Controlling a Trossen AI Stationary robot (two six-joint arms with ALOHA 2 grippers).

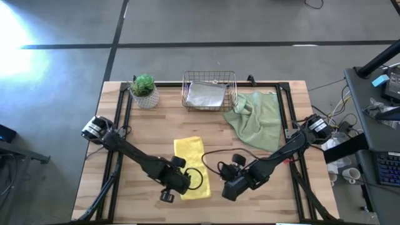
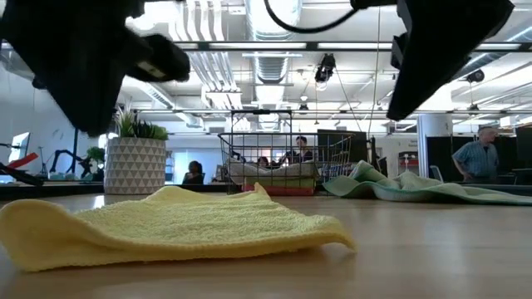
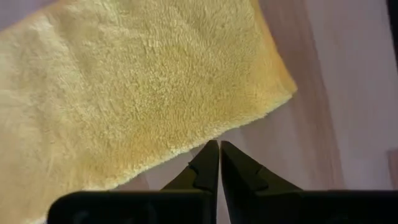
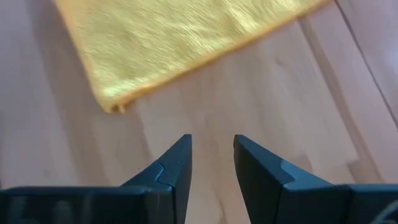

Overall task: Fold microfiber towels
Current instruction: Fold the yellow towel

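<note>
Now, left gripper (image 3: 219, 155) above the yellow towel's (image 1: 190, 165) edge, jaws clenched on nothing. Right gripper (image 4: 211, 155) beside it over bare counter (image 1: 262, 190), jaws parted, empty.

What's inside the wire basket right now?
The wire basket at the table's far edge holds a folded grey towel lying flat. In the low view a pink layer shows beneath it. Anything lower is covered.
</note>
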